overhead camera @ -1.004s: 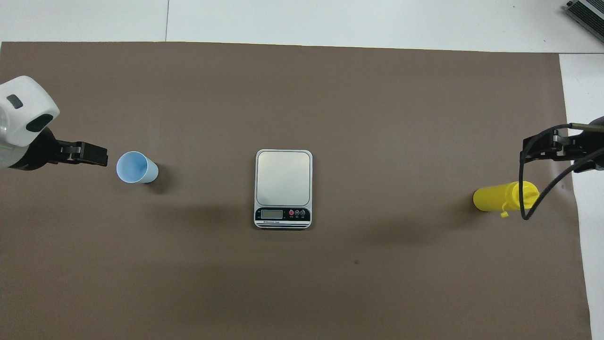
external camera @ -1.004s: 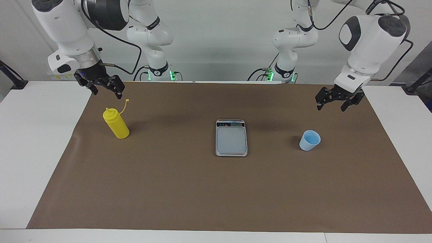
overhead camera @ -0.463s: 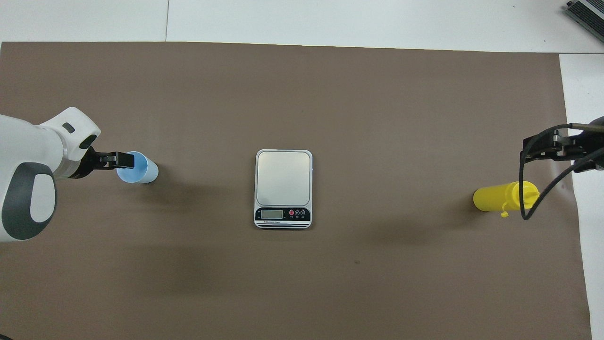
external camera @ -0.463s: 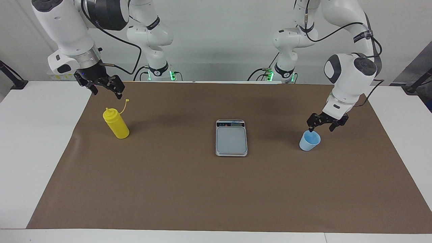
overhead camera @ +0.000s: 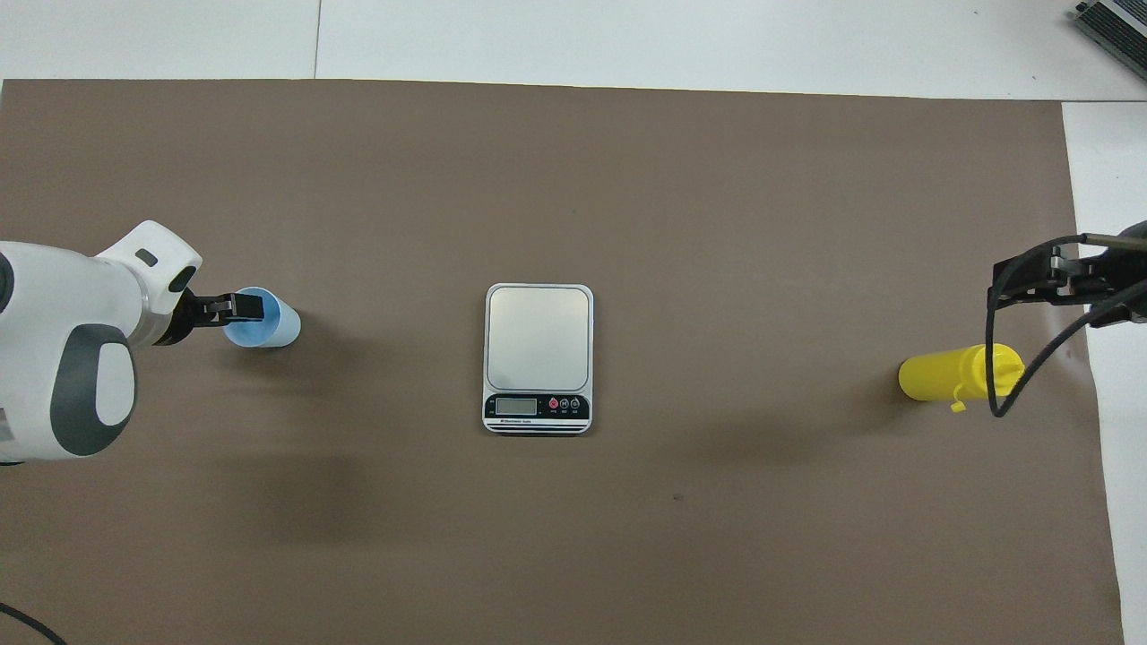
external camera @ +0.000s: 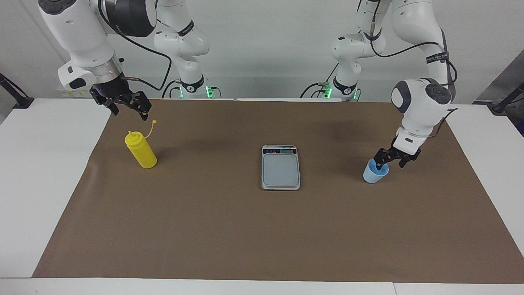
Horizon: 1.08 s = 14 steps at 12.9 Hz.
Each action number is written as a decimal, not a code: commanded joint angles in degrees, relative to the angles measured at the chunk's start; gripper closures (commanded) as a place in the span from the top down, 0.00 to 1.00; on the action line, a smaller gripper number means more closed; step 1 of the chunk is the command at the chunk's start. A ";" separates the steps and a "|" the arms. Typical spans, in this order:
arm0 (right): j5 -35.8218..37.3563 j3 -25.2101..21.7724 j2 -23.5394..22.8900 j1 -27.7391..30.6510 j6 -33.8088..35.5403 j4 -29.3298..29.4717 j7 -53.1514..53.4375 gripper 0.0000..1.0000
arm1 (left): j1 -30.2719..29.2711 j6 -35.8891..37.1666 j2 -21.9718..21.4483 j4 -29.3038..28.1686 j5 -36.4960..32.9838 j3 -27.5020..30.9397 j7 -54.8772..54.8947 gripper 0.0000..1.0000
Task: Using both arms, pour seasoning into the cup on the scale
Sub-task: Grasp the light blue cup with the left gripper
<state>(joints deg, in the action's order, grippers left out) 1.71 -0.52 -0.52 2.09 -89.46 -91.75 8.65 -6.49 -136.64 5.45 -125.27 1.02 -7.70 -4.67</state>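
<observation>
The light blue cup [external camera: 373,175] stands on the brown mat toward the left arm's end of the table; it also shows in the overhead view [overhead camera: 273,327]. My left gripper [external camera: 389,165] is open and low at the cup, one finger over its mouth and the other outside its wall; it also shows in the overhead view [overhead camera: 244,307]. The yellow seasoning bottle [external camera: 141,151] stands upright toward the right arm's end, cap hanging open [overhead camera: 950,374]. My right gripper [external camera: 127,110] is open, in the air beside and above the bottle [overhead camera: 1039,278]. The scale [external camera: 281,168] lies mid-table, plate bare [overhead camera: 538,345].
A brown mat [external camera: 245,229] covers most of the white table [external camera: 37,184]. A grey device [overhead camera: 1116,27] sits at the corner farthest from the robots, at the right arm's end. The right arm's black cable [overhead camera: 1004,394] hangs over the bottle.
My left arm has come down from the air to the cup, and its fingers now stand at the cup's rim. The right arm, bottle, scale and cup have not moved.
</observation>
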 commanded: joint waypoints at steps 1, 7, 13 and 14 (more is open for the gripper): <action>-0.83 0.43 1.23 0.90 0.08 -1.33 -0.56 1.00 | -0.10 -2.05 0.00 -1.73 -0.93 -0.04 -1.39 1.00; -0.83 0.52 1.23 0.90 0.08 -1.33 -0.56 1.00 | 0.25 -3.02 1.32 -1.56 -0.93 -0.04 -2.19 0.00; -0.83 0.52 1.23 0.90 0.08 -1.33 -0.56 1.00 | 0.43 7.94 2.64 9.05 -0.93 -0.21 -1.22 0.00; -0.83 0.52 1.23 0.90 0.08 -1.33 -0.56 1.00 | 1.47 11.01 2.55 11.34 -0.67 -0.21 -1.74 0.00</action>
<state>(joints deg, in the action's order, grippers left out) 1.71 -0.52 -0.52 2.09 -89.46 -91.75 8.64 -6.34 -131.32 6.83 -119.47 1.02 -8.09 -5.97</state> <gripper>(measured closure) 0.000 0.965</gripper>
